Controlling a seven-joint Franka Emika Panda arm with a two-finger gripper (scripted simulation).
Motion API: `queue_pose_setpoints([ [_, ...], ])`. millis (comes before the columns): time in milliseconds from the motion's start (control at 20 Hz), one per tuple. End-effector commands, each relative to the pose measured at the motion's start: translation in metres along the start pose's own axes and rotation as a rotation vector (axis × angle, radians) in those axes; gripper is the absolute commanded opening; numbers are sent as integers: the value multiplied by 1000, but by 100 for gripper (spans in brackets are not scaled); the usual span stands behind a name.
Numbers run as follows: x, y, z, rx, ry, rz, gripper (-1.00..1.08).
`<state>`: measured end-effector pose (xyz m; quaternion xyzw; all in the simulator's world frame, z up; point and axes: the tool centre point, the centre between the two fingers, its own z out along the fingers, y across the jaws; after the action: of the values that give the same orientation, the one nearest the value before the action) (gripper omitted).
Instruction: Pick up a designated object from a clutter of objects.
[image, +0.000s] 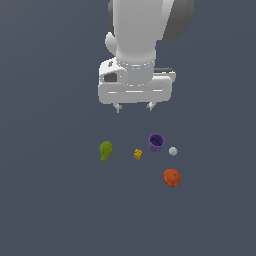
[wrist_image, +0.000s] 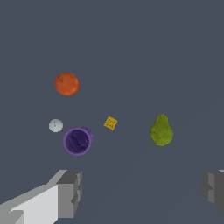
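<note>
**Purple cup waiting among scattered items as open gripper hangs overhead**

A small purple cup (image: 156, 142) is sitting mouth-up on a flat slate-grey surface (image: 50, 200), its rim flaring wider than its tapered base. In the wrist view the cup (wrist_image: 78, 141) is showing a dark, shadowed interior ringed by a lighter violet lip, and it is appearing to lean slightly, though the render is too coarse to be sure.

A small grey-white ball (image: 173, 151) is lying just beside the cup, on the exterior view's right. A tiny yellow block (image: 138, 154) is resting near the cup on the other side, and a green pear-shaped lump (image: 105, 150) is lying farther out, toward the exterior view's left. An orange-red ball (image: 172, 177), about the size of the cup, is sitting apart from the rest, nearer the exterior camera. None of the five items is touching another.

The white arm's gripper (image: 134, 107) is hanging above the clutter with its fingers spread wide apart and holding nothing. In the wrist view the two grey fingertips (wrist_image: 70, 192) are framing the scene, well clear of the cup.

The surface is running uniformly grey to every edge of both views, with no walls or furnishings showing.
</note>
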<state>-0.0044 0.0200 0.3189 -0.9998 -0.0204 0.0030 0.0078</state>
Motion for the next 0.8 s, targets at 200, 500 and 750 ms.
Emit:
queue_pose_setpoints([
  [200,4,-1,-9,-5,22,-14,28],
  [500,5,-1,-10,-7,28,-18,28],
  [750,7,-5,3,-10,26,-28,28],
])
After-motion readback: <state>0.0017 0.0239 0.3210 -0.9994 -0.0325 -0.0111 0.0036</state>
